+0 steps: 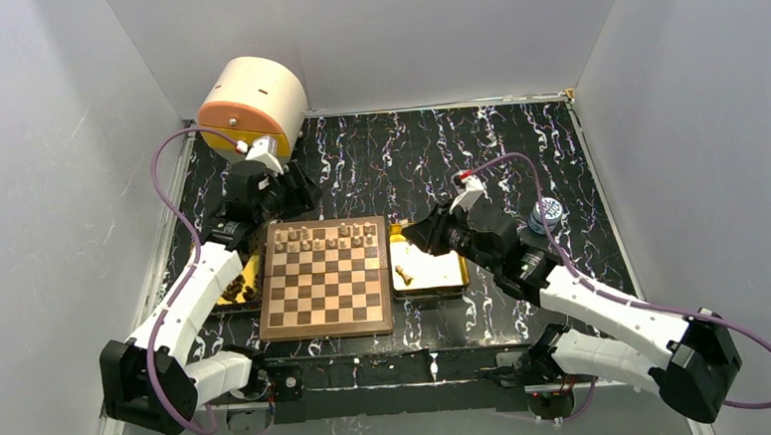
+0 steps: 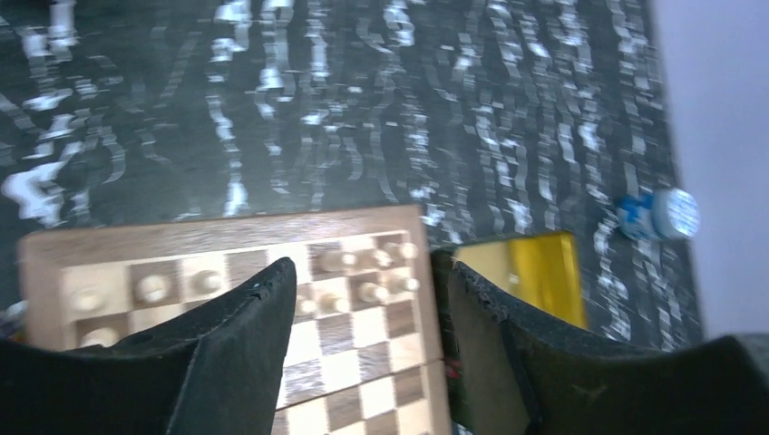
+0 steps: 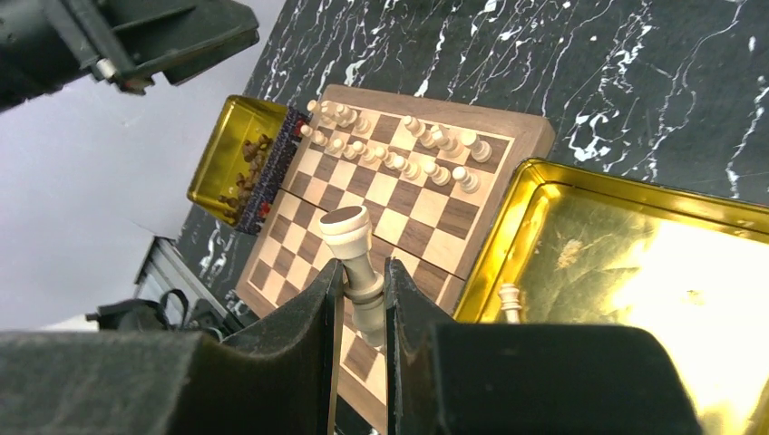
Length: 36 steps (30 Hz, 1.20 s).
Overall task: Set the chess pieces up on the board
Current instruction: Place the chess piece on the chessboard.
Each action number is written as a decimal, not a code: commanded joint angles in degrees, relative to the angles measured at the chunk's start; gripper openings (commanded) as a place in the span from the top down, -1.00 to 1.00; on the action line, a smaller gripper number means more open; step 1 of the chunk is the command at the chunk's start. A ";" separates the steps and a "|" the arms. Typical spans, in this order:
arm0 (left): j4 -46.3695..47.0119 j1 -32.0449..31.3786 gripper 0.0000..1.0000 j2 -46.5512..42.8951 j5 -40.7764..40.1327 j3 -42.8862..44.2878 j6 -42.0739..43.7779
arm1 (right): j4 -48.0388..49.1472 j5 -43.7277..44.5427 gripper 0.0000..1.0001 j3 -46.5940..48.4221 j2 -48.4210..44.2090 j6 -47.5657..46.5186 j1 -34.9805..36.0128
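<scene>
The board [image 1: 326,302] lies left of the table's centre, near the front, with several light chess pieces [image 1: 325,239] standing on its two far rows. My left gripper [image 1: 291,198] hovers over the board's far left corner. In the left wrist view the left gripper [image 2: 370,267] is open, with only the board [image 2: 349,358] and pieces [image 2: 372,292] seen in the gap. My right gripper [image 3: 363,267] is shut on a light chess piece [image 3: 349,237] held above the board [image 3: 399,195]. From above, the right gripper [image 1: 412,234] sits at the board's far right corner.
A gold tray [image 1: 443,279] right of the board holds one light piece [image 1: 403,273], also seen as the piece [image 3: 511,299] in the tray [image 3: 635,272]. A second gold tray [image 1: 234,293] at the left holds dark pieces [image 3: 247,163]. A round beige drum [image 1: 253,105] stands back left, and a blue-white cap [image 1: 546,214] at the right.
</scene>
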 commanded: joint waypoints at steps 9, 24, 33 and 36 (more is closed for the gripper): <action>29.90 0.03 -0.32 -3.40 35.22 -10.14 -13.20 | 17.47 1.64 0.62 7.01 10.04 19.08 -2.26; 42.78 -0.96 -0.55 -2.38 40.68 -12.36 -17.59 | 32.36 3.71 0.66 5.51 16.39 38.10 -3.53; 42.72 -6.12 -0.42 1.90 38.54 -9.63 -14.50 | 35.67 2.39 0.67 6.04 18.07 37.90 -3.51; 42.74 -7.00 -0.31 3.44 37.77 -8.49 -14.65 | 35.52 2.59 0.67 5.87 17.98 37.76 -3.53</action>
